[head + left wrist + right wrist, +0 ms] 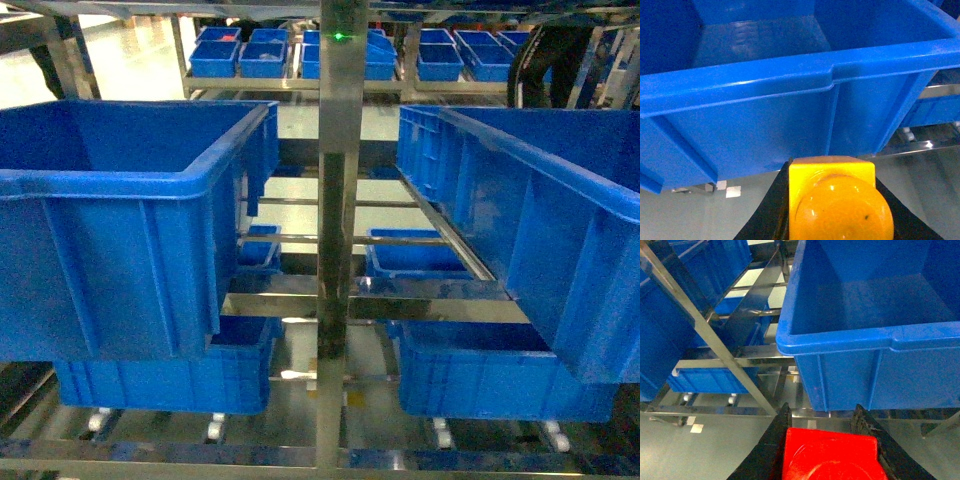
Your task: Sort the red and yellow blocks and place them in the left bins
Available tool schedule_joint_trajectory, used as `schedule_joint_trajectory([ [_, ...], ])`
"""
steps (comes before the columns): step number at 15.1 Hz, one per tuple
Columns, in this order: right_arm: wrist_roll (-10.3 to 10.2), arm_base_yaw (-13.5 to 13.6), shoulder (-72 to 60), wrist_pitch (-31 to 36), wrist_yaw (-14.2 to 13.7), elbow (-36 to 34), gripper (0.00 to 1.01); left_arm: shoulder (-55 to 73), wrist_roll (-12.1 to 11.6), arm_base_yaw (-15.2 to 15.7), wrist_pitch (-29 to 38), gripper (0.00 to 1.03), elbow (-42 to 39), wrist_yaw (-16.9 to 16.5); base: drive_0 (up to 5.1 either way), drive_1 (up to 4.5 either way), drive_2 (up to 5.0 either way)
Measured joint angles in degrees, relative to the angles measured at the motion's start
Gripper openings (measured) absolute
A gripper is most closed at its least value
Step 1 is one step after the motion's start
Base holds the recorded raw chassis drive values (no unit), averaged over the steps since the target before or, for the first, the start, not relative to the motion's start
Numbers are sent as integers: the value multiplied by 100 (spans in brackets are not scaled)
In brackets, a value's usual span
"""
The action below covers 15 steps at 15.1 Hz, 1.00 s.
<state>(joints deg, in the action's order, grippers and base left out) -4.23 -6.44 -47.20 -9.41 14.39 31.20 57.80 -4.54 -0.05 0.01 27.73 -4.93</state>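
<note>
Left wrist view: yellow block [832, 200] pinched in left gripper [832, 210], just short of a blue bin [790, 80] rim. Right wrist: red block [830, 457] clamped between right gripper [827, 440] fingers [775, 440], steel rack post [715, 340] slanting alongside another bin [880, 340].

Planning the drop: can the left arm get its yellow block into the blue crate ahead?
Probably yes. The left gripper holds the yellow block facing the blue crate; nothing stands between, but the block sits below the rim, so it must lift first.
</note>
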Motion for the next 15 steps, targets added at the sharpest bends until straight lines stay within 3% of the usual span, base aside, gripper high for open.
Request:
schedule_joint_trajectory([
  [12, 0, 0, 0, 0, 0, 0, 28, -223, 15, 160, 297, 26, 509, -162, 0, 0, 0],
  [15, 0, 0, 0, 0, 0, 0, 28, 2, 188, 514, 361, 26, 870, -286, 0, 0, 0],
])
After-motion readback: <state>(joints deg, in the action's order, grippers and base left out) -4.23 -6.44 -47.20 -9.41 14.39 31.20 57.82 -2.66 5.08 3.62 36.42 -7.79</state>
